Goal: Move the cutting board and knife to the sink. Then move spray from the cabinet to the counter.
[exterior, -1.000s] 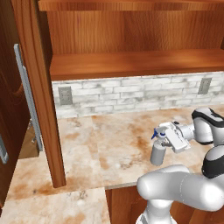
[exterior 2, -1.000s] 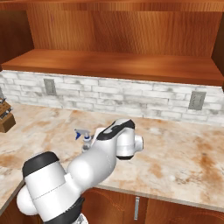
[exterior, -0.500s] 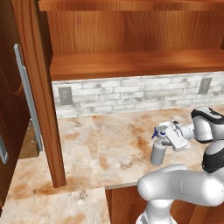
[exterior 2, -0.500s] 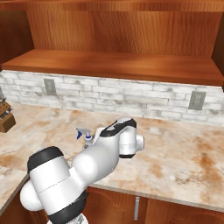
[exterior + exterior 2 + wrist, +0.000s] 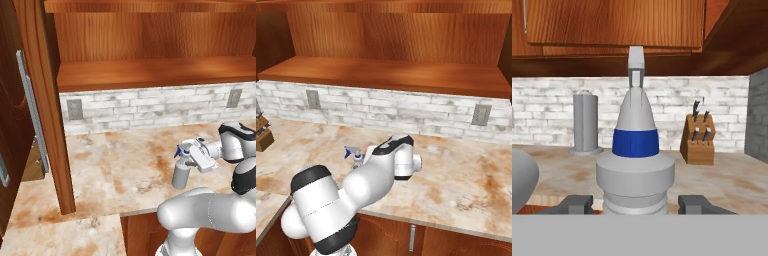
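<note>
Item: spray [image 5: 181, 172], upright on your counter [image 5: 125, 165] below the cabinet [image 5: 150, 75]. Your gripper [image 5: 635, 204] has its fingers [image 5: 574, 204] open around the bottle's neck on both sides.

Spray [image 5: 354, 154] standing upright on counter [image 5: 466, 190], blue nozzle pointing left, body mostly hiding behind white arm [image 5: 376, 172]. Knife block [image 5: 262, 136] sitting at far left edge. Cabinet [image 5: 396, 75] shelf hanging above brick backsplash [image 5: 406, 111].
</note>
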Controlling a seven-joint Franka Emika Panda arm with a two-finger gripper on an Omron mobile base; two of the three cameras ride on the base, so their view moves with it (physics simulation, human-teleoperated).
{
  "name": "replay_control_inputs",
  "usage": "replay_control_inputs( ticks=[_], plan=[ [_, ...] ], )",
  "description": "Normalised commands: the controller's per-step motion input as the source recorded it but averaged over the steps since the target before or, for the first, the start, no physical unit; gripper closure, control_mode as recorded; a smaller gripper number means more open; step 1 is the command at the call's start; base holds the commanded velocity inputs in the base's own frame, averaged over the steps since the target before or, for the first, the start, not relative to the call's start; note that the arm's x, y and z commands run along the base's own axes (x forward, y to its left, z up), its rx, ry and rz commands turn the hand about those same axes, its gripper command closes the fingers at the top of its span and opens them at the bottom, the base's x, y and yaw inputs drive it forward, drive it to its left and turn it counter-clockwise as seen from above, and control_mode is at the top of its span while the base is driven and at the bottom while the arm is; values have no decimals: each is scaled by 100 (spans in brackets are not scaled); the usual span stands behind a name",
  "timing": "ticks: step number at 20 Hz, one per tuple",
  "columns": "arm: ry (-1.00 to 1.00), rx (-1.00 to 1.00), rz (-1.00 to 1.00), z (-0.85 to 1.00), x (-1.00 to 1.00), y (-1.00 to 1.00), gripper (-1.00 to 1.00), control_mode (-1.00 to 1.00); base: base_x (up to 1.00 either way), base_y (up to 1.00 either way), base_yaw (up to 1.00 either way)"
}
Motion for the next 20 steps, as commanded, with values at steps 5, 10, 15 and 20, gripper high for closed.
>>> replay_control_inputs(
  ticks=[5,10,15,20],
  plan=[
    [0,0,0,-10,0,-2,100,-100,0,0,0],
    [0,0,0,-6,0,-1,-100,-100,0,0,0],
    [0,0,0,-2,0,0,-100,-100,0,0,0],
    [0,0,0,-1,-4,0,-100,-100,0,0,0]
  ],
)
